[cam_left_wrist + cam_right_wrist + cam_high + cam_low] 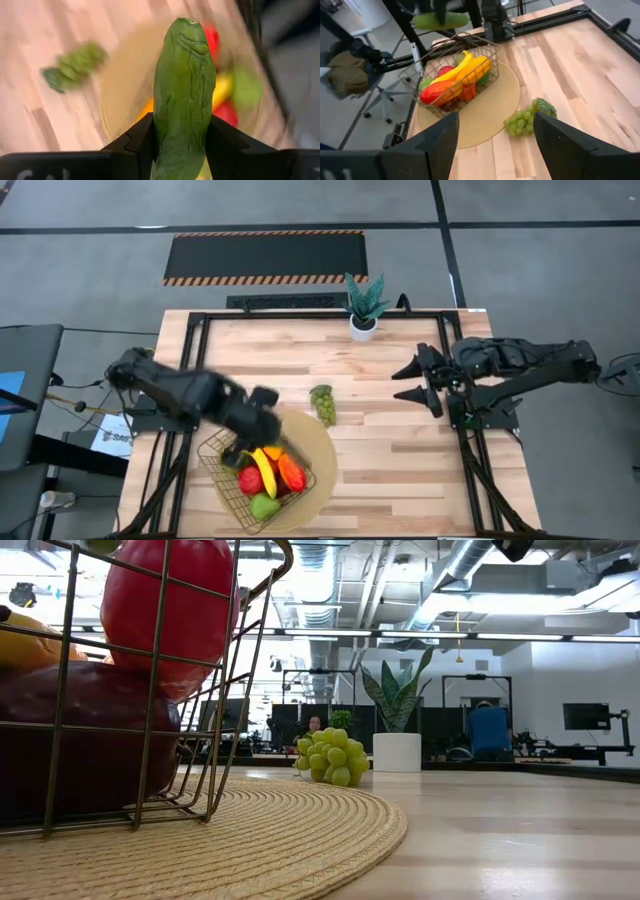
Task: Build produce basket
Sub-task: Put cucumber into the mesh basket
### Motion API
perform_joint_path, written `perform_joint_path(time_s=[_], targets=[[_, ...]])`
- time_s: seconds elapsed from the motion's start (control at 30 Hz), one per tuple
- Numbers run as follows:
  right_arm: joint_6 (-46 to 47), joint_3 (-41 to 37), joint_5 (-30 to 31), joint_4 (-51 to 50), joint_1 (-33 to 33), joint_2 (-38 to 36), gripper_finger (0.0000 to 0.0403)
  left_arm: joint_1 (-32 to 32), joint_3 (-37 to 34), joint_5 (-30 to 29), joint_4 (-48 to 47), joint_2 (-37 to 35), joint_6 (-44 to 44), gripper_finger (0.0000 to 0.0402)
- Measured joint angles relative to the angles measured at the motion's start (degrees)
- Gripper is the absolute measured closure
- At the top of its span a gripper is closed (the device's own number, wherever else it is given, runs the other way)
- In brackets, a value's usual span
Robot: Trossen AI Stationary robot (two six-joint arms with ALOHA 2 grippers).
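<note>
High view showed the left arm reaching from the desk's point(400, 450) left edge diagonally toward the basket point(222, 477), its left gripper point(245, 448) over the basket's far rim. Left wrist view showed that gripper clamped on the green cucumber point(182, 95), both fingers point(137, 137) pressed to its sides and its tip sticking out forward past them. From the right wrist view, the cucumber point(441, 20) hung above the basket point(415, 75), not yet in it.

Inside the basket lay a yellow banana point(265, 471), a red apple point(250, 480), a red-orange mango point(291, 472) and a green pear point(264, 506). The basket sat on a round tan mat point(322, 450), and the green grapes point(323, 404) lay on the bare desk just beyond the mat's edge.

The right arm waited, folded back at the desk's right side, its right gripper point(428, 384) pointing toward the middle, fingers spread and empty. A potted plant point(364, 308) stood at the far edge.
</note>
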Motion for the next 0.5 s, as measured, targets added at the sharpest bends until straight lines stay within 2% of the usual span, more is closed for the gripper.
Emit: perform_joint_path(time_s=[0.13,0.2,0.5], targets=[[-0.11,0.0,0.14,-0.02,-1.52,0.0,0.0127,-6.26,-0.02,-0.47,-5.79,3.3,11.93,0.0274],[-0.13,0.0,0.17,-0.02,-2.06,0.0,0.0127,-8.71,-0.05,-0.62,-6.38,5.27,14.97,0.0267],[-0.28,0.0,0.23,-0.04,-2.98,0.0,0.0127,-15.83,-0.05,0.87,-5.81,12.2,14.8,0.0244]])
